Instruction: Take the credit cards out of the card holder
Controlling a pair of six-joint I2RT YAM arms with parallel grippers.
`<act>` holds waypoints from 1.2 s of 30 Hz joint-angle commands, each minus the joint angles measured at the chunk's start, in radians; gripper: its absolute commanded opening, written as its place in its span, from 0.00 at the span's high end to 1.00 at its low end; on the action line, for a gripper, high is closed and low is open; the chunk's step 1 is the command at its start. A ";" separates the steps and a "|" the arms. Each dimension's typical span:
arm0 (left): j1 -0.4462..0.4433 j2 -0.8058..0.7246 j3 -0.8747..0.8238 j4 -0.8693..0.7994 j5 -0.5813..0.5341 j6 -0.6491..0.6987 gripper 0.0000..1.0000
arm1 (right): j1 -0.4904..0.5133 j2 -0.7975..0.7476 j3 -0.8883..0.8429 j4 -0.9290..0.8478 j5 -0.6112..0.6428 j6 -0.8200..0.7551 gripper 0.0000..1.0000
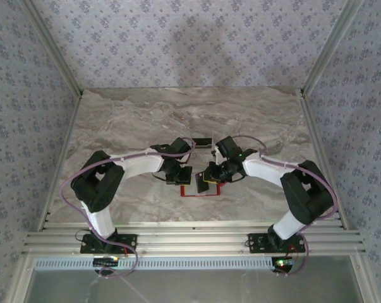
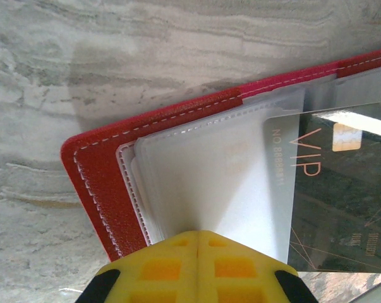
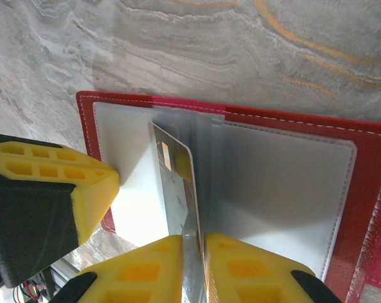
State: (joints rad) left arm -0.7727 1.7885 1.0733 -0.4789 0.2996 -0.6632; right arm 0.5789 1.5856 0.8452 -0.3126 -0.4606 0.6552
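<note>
Right gripper (image 3: pixel 193 268): we pinch the VIP credit card (image 3: pixel 176 189), partly out.
Left gripper (image 2: pixel 198 265): closed, pinning the red card holder (image 2: pixel 98 177) on the table (image 2: pixel 51 63).
Next: slide it clear, we judge.

Both arms bent inward, left claw (image 2: pixel 198 237) closed; right claw (image 3: pixel 195 240) pinched narrow

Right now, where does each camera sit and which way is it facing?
Top external: above and behind the bases, facing down at the table; both arms show, meeting over the card holder.
Left wrist: on the left arm, looking past the left end effector, shut on the holder's clear sleeve.
Right wrist: on the right arm, looking past the right end effector, pinching a credit card edge-on.
Shared: both wrist views show the open holder and that card.
</note>
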 commanded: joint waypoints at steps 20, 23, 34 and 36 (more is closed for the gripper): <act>-0.009 0.018 0.017 -0.090 -0.039 0.025 0.93 | 0.000 -0.070 0.076 -0.185 0.124 -0.087 0.92; -0.008 0.014 0.035 -0.099 -0.039 0.028 0.91 | -0.002 -0.087 0.092 -0.205 0.128 -0.103 0.93; -0.008 -0.037 0.077 -0.125 -0.059 0.031 0.87 | -0.027 -0.099 0.204 -0.309 0.173 -0.360 1.00; -0.008 -0.047 0.073 -0.126 -0.068 0.028 0.86 | -0.036 -0.095 0.229 -0.310 0.178 -0.463 1.00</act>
State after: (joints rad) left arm -0.7746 1.7840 1.1213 -0.5659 0.2573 -0.6472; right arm 0.5549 1.5105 1.0264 -0.5667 -0.3195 0.3641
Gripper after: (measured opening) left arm 0.136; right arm 0.050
